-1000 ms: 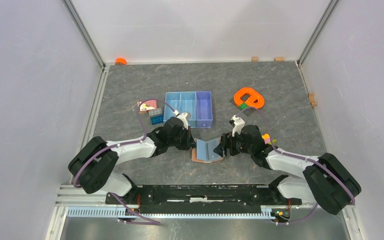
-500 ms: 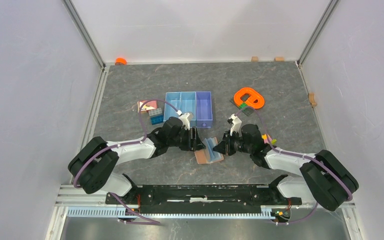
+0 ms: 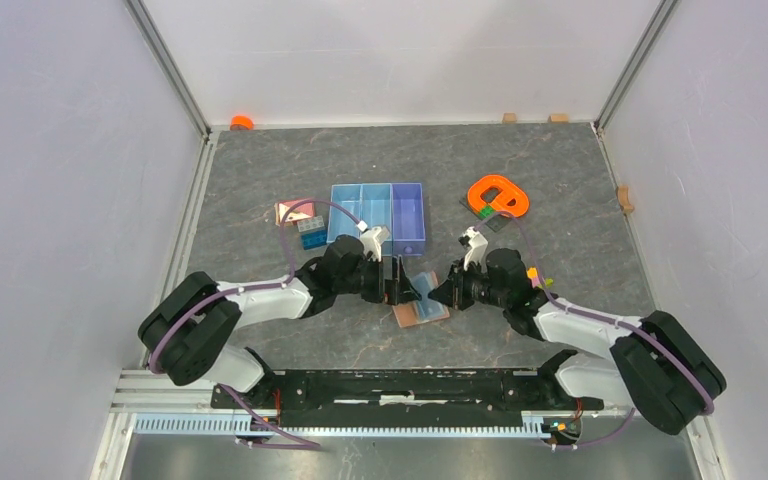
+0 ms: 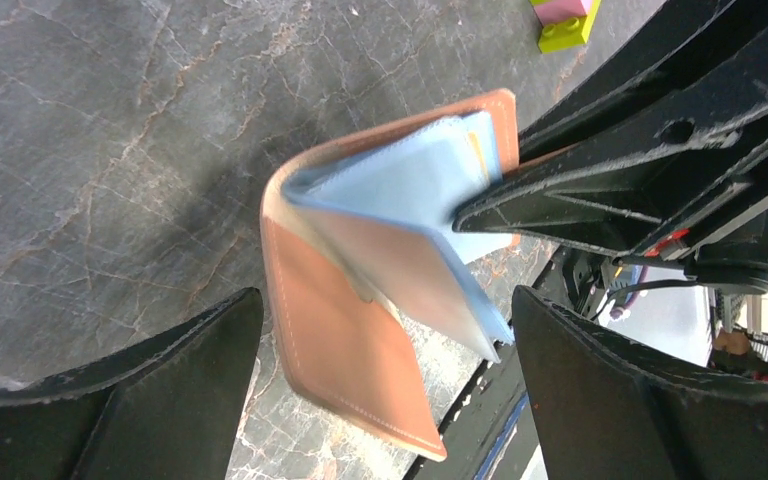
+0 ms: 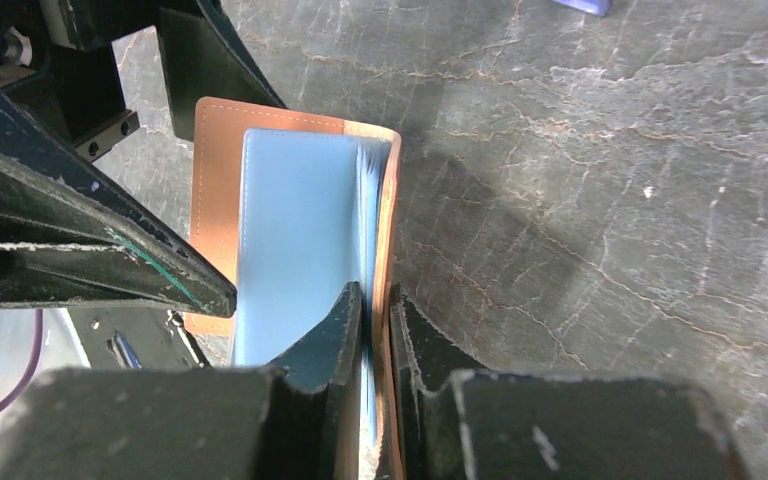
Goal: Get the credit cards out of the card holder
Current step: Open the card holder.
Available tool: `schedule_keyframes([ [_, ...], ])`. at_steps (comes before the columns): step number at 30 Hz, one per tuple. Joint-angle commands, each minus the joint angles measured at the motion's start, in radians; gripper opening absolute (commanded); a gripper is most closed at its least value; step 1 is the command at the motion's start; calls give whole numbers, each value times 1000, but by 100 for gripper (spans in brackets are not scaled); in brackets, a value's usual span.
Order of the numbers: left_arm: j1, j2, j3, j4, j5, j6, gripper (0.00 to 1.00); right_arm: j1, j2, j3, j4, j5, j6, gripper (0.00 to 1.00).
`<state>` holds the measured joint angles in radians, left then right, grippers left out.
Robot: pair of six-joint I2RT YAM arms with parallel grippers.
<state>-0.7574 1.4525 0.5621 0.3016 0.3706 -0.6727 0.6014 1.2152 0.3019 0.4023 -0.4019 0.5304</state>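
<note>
Salmon-brown stitched leather card holder [image 3: 422,302] was held half-folded above the grey marbled counter [image 3: 440,150] between both arms, smooth blue pockets showing. Right pincer [image 5: 376,295] clamped one raised flap; left pincer [image 4: 385,300] gaped wide, straddling it.

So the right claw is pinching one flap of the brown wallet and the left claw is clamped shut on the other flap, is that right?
Not quite. The left gripper is not clamped shut: the left wrist view shows its fingers wide open, one on each side of the card holder. The right gripper does pinch one flap.
</note>
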Motion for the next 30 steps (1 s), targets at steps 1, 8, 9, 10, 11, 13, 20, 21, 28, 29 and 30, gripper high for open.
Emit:
schedule_keyframes([
  [1,1,-15,-13,86,52,-28,100,1,-57,-4,2,48,-9,5],
  [8,1,12,-1,103,64,-29,100,5,-60,-7,25,15,11,5],
  [9,1,14,0,105,64,-27,100,7,-64,-6,25,14,12,6],
  [10,0,17,2,105,64,-27,100,12,-68,-7,24,17,12,6],
  [11,1,20,4,105,63,-27,100,16,-73,-6,22,25,12,6],
  [13,0,29,10,106,71,-26,100,35,-84,4,5,56,6,5],
  [20,0,20,3,128,75,-28,100,163,-127,76,-154,323,-50,3],
  [21,0,18,1,133,77,-28,100,178,-132,81,-166,353,-53,3],
  [28,-2,18,4,133,88,-32,95,212,-143,88,-172,410,-33,1],
  [29,-1,15,4,132,87,-32,90,212,-151,81,-161,408,-29,1],
  [30,0,11,4,127,84,-31,86,212,-160,76,-157,412,-24,1],
])
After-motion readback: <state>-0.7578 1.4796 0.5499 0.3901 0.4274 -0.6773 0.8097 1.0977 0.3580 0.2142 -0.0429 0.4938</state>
